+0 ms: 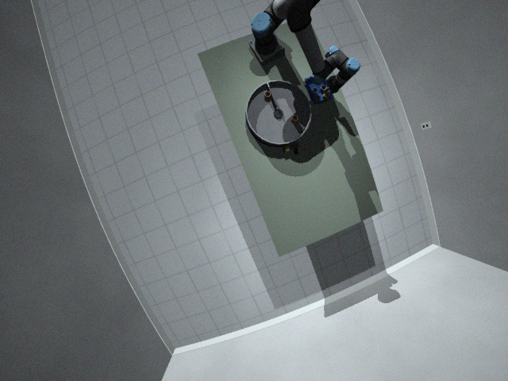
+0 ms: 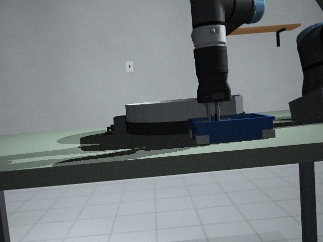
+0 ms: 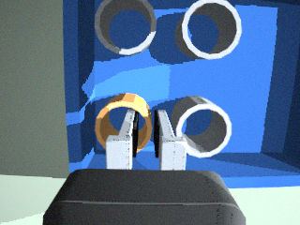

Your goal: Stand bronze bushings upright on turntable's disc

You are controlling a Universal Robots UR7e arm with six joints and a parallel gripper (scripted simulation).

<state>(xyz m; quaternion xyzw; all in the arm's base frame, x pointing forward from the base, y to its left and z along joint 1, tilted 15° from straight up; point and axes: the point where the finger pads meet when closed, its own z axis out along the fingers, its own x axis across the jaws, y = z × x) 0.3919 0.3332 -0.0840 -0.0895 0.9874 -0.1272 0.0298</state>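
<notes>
My gripper [image 2: 213, 117] [image 3: 145, 124] points down into the blue crate [image 1: 310, 82] [image 2: 234, 130] [image 3: 77, 47], its fingers partly apart. In the wrist view the left finger is over the bore of a bronze bushing [image 3: 127, 99] and the right finger is outside it, with the bushing's right wall between them. Contact is not visible. Three steel bushings stand in the crate: one right [image 3: 228, 128], two behind [image 3: 99, 23] [image 3: 237, 29]. On the turntable's disc [image 1: 262, 123] stand two bronze bushings [image 1: 267, 94] [image 1: 294, 118], either side of the hub [image 1: 278, 113].
A raised round wall [image 1: 246, 117] [image 2: 156, 113] surrounds the disc, close beside the crate. Dark streaks cross the disc; I cannot tell whether all are shadows. A small dark box [image 2: 119, 123] is attached outside the turntable. The arm's base [image 1: 267, 51] stands behind on the green table [image 1: 303, 205].
</notes>
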